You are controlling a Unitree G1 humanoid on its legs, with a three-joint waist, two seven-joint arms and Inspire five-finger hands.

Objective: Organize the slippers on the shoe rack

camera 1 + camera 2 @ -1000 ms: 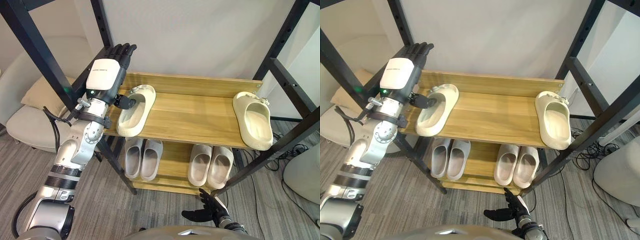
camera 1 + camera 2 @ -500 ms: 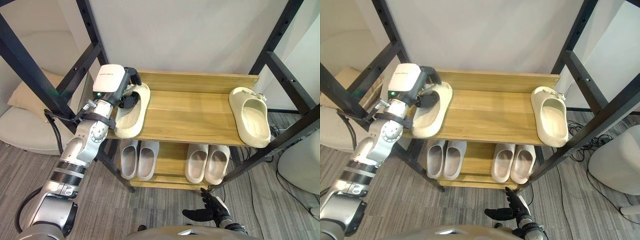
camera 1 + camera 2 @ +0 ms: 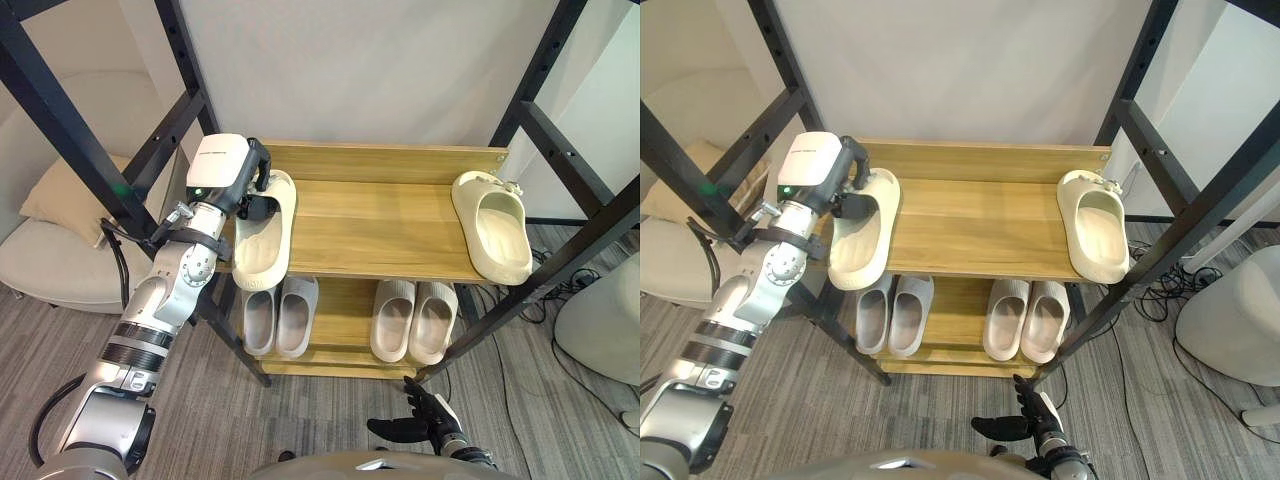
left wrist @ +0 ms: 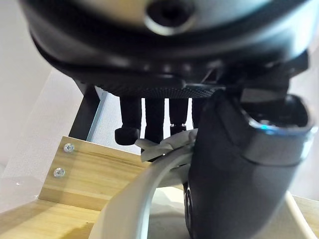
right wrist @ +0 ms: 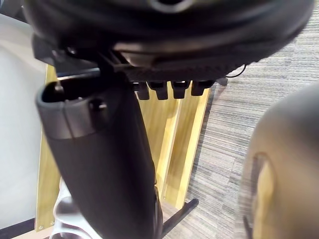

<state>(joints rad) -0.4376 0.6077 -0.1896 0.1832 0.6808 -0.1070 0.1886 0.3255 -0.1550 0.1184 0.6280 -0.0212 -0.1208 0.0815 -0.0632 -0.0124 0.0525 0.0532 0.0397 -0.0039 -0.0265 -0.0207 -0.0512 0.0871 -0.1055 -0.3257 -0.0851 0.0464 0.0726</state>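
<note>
Clutching the slipper (image 3: 262,238), left hand (image 3: 224,172) has pulled it over the shelf (image 3: 380,228) edge.

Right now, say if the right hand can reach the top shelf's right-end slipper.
Probably yes: right hand hangs empty below, the cream slipper lies uncovered, but a black frame bar crosses close beside it.

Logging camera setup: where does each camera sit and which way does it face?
Left eye view: on the head, looking down at the rack; left hand grips a slipper at the top shelf's left end, right hand low.
Right eye view: same, offset.
Left wrist view: along the left hand; fingers curl over the slipper's rim.
Right wrist view: along the right hand, toward rack and floor.
Shared: eye and left wrist views show the slipper.
</note>
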